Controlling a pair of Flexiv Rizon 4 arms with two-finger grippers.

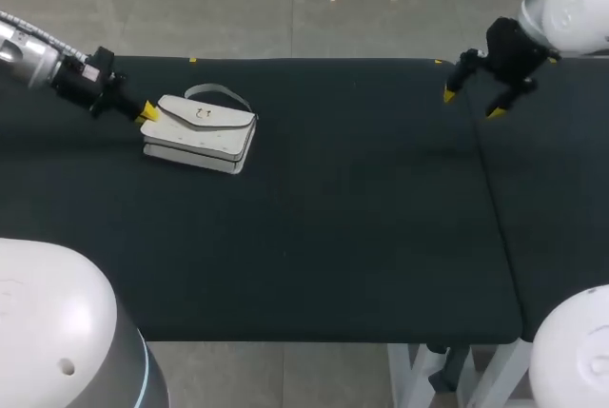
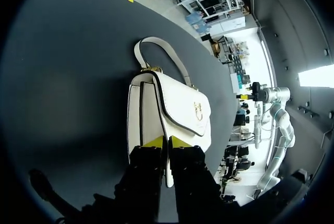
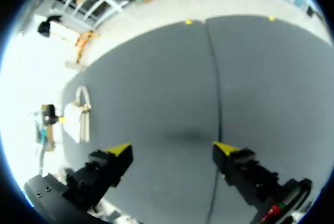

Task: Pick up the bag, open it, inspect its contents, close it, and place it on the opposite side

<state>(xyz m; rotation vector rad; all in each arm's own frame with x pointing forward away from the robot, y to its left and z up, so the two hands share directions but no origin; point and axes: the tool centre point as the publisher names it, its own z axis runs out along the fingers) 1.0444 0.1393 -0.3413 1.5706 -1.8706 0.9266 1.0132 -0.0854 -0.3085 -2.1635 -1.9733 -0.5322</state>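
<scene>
Left arm: the left gripper (image 1: 145,111) is positioned low over the table (image 1: 362,227), at the left end of the bag (image 1: 200,132). In the left wrist view its fingers stand narrowly apart with the edge of the bag's end between the yellow tips, touched from both sides, so the gripper reads as clamped on the bag. The bag lies flat on the left part of the table, with its flap closed, its clasp (image 1: 202,114) facing up and its strap (image 1: 221,94) resting on the cloth at the far side. Right arm: the right gripper (image 1: 472,104) hangs above the far right part of the table, fingers spread wide, holding nothing, well apart from the bag. Step in hand, as judged: dragging the bag left along the table, with the grasp made. The next move calls for a steady drag further left along the table, since a thin edge hold may slip or peel the flap; the right gripper stays at the far right for now
</scene>
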